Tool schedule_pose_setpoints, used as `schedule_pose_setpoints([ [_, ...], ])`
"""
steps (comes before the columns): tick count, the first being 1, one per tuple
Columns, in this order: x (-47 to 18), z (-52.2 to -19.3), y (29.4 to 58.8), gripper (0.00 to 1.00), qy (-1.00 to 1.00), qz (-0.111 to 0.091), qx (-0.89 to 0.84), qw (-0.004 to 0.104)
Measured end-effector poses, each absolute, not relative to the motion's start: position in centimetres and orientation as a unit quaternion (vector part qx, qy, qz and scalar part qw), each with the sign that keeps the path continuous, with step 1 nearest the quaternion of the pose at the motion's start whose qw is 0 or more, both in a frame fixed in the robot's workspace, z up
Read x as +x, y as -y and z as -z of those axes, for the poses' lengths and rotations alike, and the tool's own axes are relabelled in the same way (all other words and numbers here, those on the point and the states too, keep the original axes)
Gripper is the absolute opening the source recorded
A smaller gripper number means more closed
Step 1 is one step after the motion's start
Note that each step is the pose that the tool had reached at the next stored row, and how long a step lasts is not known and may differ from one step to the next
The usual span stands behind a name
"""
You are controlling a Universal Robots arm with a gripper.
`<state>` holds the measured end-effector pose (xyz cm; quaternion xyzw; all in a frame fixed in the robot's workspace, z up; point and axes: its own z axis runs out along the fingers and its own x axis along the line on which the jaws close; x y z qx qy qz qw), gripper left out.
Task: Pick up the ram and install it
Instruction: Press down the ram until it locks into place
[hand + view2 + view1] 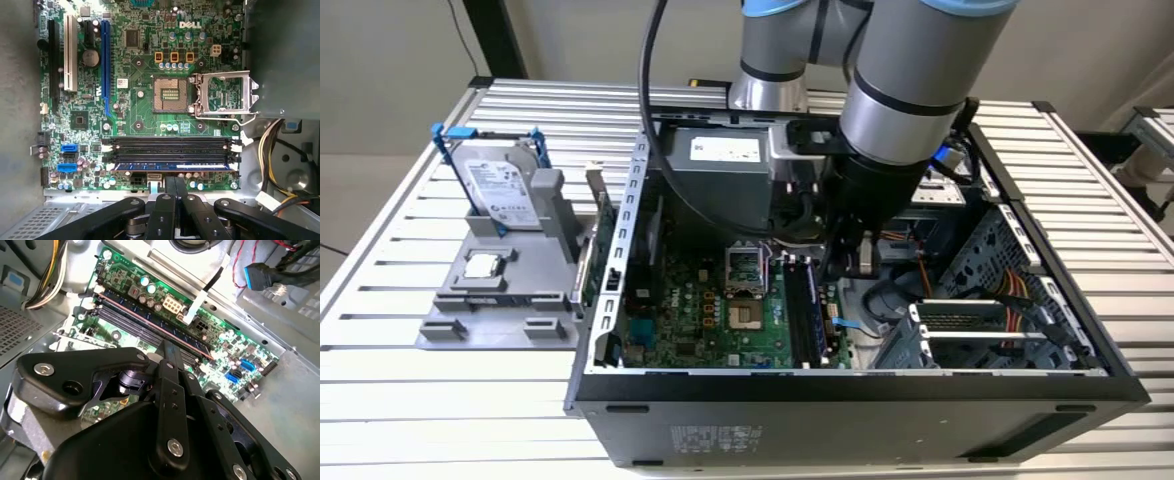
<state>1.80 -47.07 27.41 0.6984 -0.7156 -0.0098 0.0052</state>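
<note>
Ram [172,167] sits in the slot of the motherboard [145,115] nearest my end effector [174,186], lying flat along the row of black slots [170,147], its bluish edge showing between the white latches [236,148] at the slot ends. In the second wrist view the ram [155,322] runs as a long dark strip with a reddish edge across the board, just beyond my fingertips [167,347].

My end effector hangs inside the open computer case [1067,385], just above the ram's row, and its two fingers are pressed together with nothing between them. I cannot tell whether the tips touch the ram or hover just over it.

In the exterior view my arm [907,90] reaches down into the case from above, and the end effector [834,262] is low over the board's slots [811,310], toward the exterior view's right of the open processor socket [744,270]. In the first wrist view the socket [170,94] is bare, its metal frame [225,95] swung open beside it.

On the desk [400,400], at the exterior view's left of the case, a grey holder [494,300] carries a hard drive [500,185] standing upright with blue clips, and a small silver processor [483,266] lies flat in front of it. Both are well apart from my end effector.
</note>
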Motion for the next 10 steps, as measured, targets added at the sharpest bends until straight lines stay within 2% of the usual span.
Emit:
schedule_pose_setpoints([
  [10, 1.8, -29.6, 47.1, 0.00, 0.716, 0.010, 0.698, 0.005],
])
